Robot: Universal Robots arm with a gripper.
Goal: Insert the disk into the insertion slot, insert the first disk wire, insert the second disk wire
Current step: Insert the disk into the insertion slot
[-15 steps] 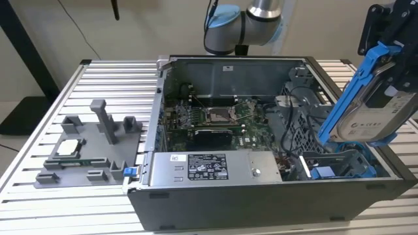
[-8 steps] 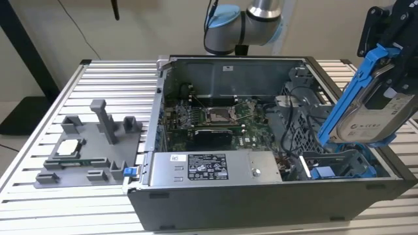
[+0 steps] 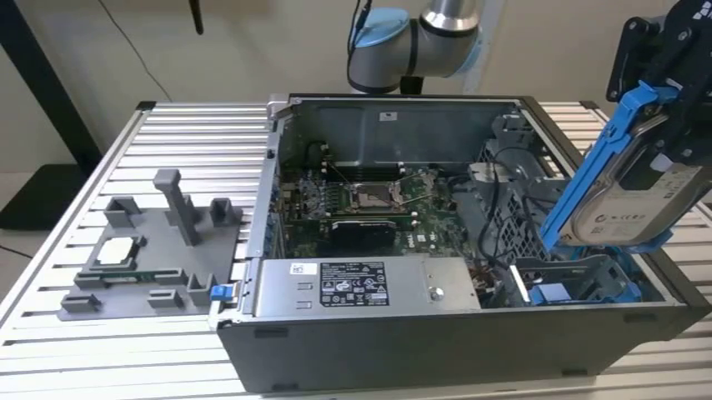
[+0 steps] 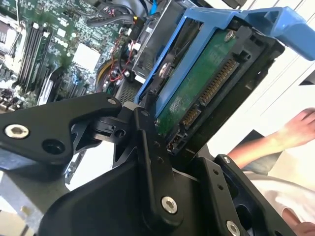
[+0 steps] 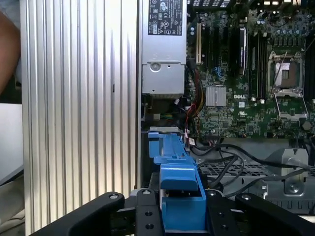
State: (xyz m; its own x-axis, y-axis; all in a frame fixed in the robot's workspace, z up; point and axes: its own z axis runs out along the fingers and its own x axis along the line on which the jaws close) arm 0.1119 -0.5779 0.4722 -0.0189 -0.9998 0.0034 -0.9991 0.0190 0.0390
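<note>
My gripper is shut on the disk, a silver-grey drive in a bright blue carrier. It hangs tilted above the end of the open computer case on the exterior view's right. Just below it sits the insertion slot, a grey metal cage with blue fittings. In the second wrist view the disk's green board and connectors show between my black fingers. In the first wrist view the blue carrier stands over the perforated cage. Black cables lie across it; I cannot tell which are the disk wires.
The case rests on a slatted aluminium table. Inside are a grey labelled power-supply box and a motherboard. A grey fixture holding a processor stands on the exterior view's left. A person's hand is near the table.
</note>
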